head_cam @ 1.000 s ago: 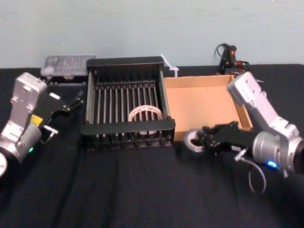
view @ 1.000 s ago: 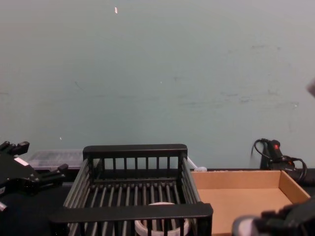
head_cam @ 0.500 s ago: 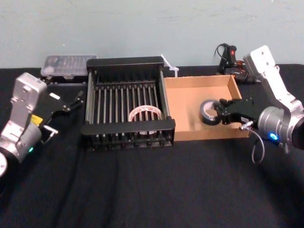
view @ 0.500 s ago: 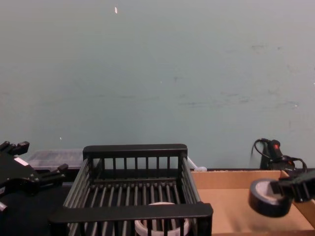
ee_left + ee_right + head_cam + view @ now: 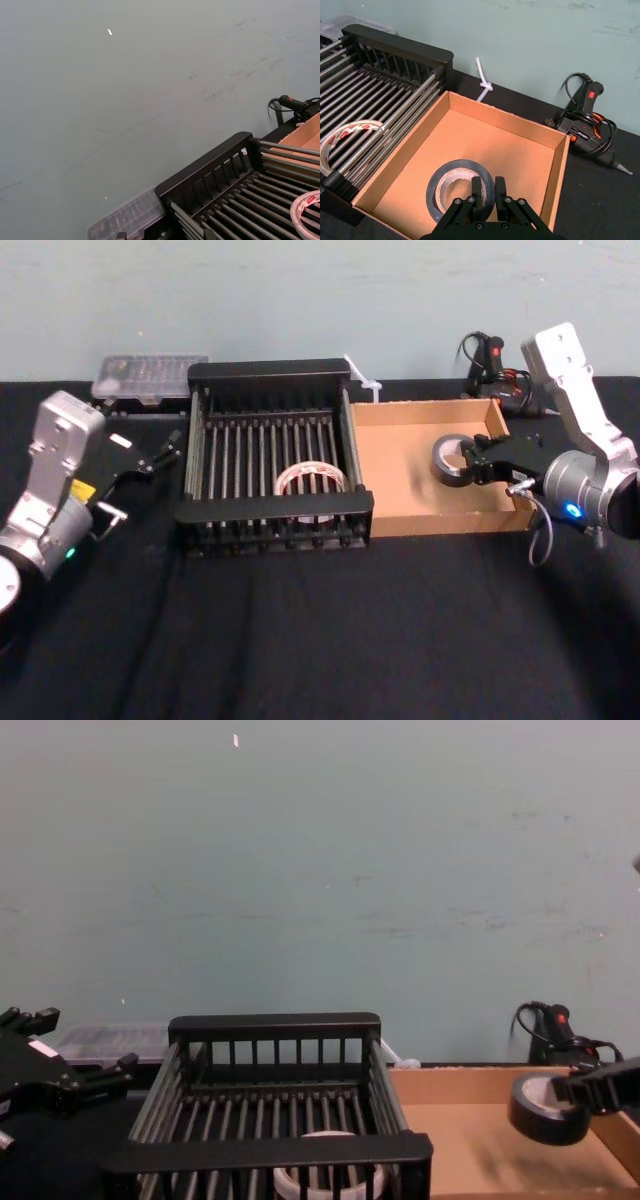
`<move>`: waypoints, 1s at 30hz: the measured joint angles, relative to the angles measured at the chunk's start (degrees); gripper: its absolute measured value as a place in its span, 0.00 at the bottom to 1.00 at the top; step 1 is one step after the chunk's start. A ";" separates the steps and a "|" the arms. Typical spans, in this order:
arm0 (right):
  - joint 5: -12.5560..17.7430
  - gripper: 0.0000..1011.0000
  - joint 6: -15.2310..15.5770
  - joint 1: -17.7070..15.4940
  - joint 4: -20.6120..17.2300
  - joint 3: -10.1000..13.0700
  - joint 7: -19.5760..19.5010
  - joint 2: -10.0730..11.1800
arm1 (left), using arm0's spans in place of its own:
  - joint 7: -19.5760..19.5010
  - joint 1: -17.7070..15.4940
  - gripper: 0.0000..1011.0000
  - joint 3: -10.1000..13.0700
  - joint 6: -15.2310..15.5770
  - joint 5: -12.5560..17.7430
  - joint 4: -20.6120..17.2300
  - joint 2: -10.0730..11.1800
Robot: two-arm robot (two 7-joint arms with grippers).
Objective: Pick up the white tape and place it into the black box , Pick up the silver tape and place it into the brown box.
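Print on white tape [image 5: 296, 471] unreadable.

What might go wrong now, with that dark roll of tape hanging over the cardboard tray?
1. The right end effector pinches the thick grey-silver roll of tape by its wall, above the floor of the shallow tan cardboard tray. Dropped from there, it may bounce or roll over the low walls.
2. The arm reaches in across the tray's right wall; lowering might press on it or shove the tray.
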 joint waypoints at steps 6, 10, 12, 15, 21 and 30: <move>0.00 0.16 -0.03 -0.07 -0.13 -0.06 -0.02 0.11 | 0.00 0.00 0.99 0.00 0.00 0.00 0.00 0.00; 0.00 0.16 -0.06 -0.10 -0.21 -0.09 -0.01 0.16 | 0.00 0.00 0.99 0.00 0.00 0.00 0.00 0.00; 0.01 0.16 -0.06 -0.11 -0.23 -0.10 -0.02 0.18 | 0.00 0.00 0.99 0.00 0.00 0.00 0.00 0.00; 0.02 0.20 -0.07 -0.13 -0.27 -0.11 -0.01 0.19 | 0.00 0.00 0.99 0.00 0.00 0.00 0.00 0.00; 0.03 0.36 -0.07 -0.16 -0.32 -0.15 -0.01 0.22 | 0.00 0.00 0.99 0.00 0.00 0.00 0.00 0.00; 0.06 0.67 -0.07 -0.19 -0.38 -0.16 -0.01 0.27 | 0.00 0.00 0.99 0.00 0.00 0.00 0.00 0.00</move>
